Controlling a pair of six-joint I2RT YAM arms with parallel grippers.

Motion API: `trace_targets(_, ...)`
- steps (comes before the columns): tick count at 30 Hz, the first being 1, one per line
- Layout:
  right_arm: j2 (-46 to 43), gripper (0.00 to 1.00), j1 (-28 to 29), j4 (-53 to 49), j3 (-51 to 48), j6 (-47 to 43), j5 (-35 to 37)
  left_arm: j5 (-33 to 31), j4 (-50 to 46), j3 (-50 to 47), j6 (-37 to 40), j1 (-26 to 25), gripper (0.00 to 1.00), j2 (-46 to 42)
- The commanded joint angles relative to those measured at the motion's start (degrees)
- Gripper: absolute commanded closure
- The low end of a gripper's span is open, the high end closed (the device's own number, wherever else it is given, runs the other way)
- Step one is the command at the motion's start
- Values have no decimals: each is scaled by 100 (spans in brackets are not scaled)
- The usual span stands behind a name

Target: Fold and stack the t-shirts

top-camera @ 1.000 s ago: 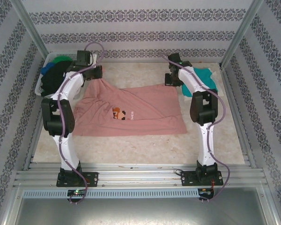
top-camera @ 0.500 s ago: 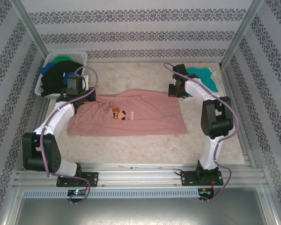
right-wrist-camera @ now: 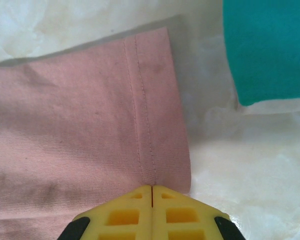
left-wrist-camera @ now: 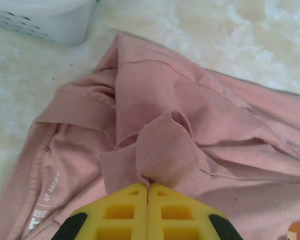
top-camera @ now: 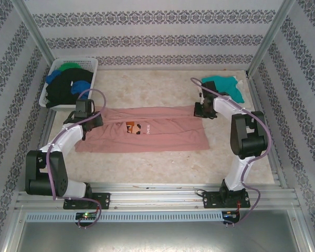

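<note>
**Pink shirt pinched at both ends, neck label reads "UT ARCHIVE"**

The salmon-pink t-shirt point(top-camera: 147, 130) lies across the middle of the table point(top-camera: 147, 168) as a long band running left to right, its far edge doubled over toward the near side. The left jaws are pressed together at the band's left end. In the left wrist view they pinch a bunched fold of pink cloth with a stitched hem, right by the neck opening. The right jaws are pressed together at the far right corner. In the right wrist view they clamp the double-stitched hem of the pink shirt just inside its edge.

A printed neck label point(left-wrist-camera: 52, 189) inside the collar reads "UT ARCHIVE" in white; the smaller lines below it are too blurred to read. On the chest sits a small brown pixel-art print point(top-camera: 132, 127). There is pale lettering just to its right, which reads "OVER".

A teal t-shirt point(top-camera: 224, 86) lies in the far right corner of the table, just beyond the right jaws and apart from the pink hem. At the far left stands a white slotted basket point(top-camera: 51, 67) holding a black shirt point(top-camera: 63, 90), a blue shirt point(top-camera: 52, 76) and a green shirt point(top-camera: 71, 66) heaped together. The basket's corner shows beyond the pink shirt in the left wrist view.
</note>
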Motion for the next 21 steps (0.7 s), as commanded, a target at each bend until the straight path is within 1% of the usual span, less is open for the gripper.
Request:
trace_targets(1,-206,100,-56,-106,504,75,-116,3,130,583,-83,79,100,192)
trace_targets(6,-73,100,-92,-323,1056,133,-221,125,14,1591,68,79,100,648)
trace_targets(9,-6,100,-127,-482,1164,110,-69,25,-55,1754,219,95,100,738)
trace_targets(14,61,100,-393,-434,1058,268,-58,-170,-40,1412,332,243,100,607)
trace_targets(17,370,100,-378,-461,1447,322,-289,54,129,1110,264,254,100,520)
trace_targets(19,606,100,-277,-615,1858,297,-303,304,294,846,177,254,100,480)
trace_targets(20,704,98,-230,-651,2008,273,-298,382,333,731,153,254,100,469)
trace_targets(21,808,94,-195,-732,2194,252,-327,430,363,604,126,250,100,443)
